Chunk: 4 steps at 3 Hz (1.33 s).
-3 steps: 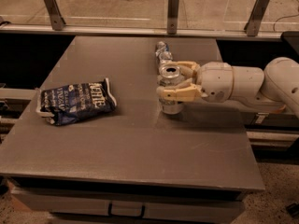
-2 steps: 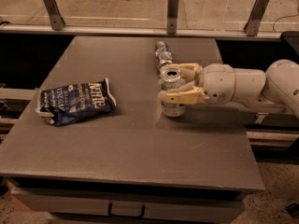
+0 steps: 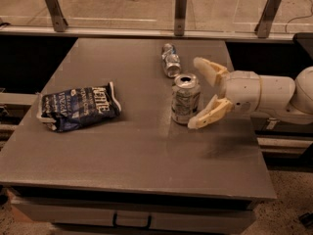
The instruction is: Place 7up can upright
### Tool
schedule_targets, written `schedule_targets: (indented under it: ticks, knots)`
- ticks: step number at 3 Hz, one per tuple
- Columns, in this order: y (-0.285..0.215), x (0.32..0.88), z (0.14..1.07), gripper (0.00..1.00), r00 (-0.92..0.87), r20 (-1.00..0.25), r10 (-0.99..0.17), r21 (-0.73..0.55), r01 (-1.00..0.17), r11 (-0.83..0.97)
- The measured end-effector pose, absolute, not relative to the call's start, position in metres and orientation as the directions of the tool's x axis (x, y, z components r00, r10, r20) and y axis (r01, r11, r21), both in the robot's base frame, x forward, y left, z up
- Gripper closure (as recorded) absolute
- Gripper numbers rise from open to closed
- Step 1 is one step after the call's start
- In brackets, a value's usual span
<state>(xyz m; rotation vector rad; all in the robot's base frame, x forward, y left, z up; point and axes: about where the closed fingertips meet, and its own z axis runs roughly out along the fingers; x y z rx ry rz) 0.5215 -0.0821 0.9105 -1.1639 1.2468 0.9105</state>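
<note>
The 7up can [image 3: 185, 99] stands upright on the desk [image 3: 146, 170], a little right of the frame's centre, its pull-tab top facing up and its base flat on the grey surface. Just to its right is the pincer [image 3: 197, 94], with its two tan fingers [image 3: 211, 70] spread wide apart. One reaches past the can's upper right edge and the other ends low beside the can's base. Neither is clamped on the can, though I cannot tell whether the lower tip touches it. The white arm [image 3: 274, 94] behind the pincer runs off the right edge of the frame.

Just above the can, toward the top centre, a small silver drink can [image 3: 170, 60] lies on its side, close to the 7up can but apart from it. Well away at the left of the frame, a dark blue chip bag [image 3: 78, 106] with white lettering lies flat and crumpled on the desk. Along the desk's far edge, at the top of the frame, runs a rail with metal posts [image 3: 180, 11].
</note>
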Motion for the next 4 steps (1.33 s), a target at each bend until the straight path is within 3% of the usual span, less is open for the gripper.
schedule_targets:
  ticks: [2,3,4]
  knots:
    - [-0.162,0.546,0.992,0.00,0.090,-0.929,-0.360,-0.229,-0.902,0.365]
    - [-0.205,0.557,1.079,0.00,0.093,-0.873,-0.479,-0.349,-0.805,0.480]
    - [-0.233,0.560,1.118,0.00,0.114,-0.863,-0.493,-0.403,-0.745,0.532]
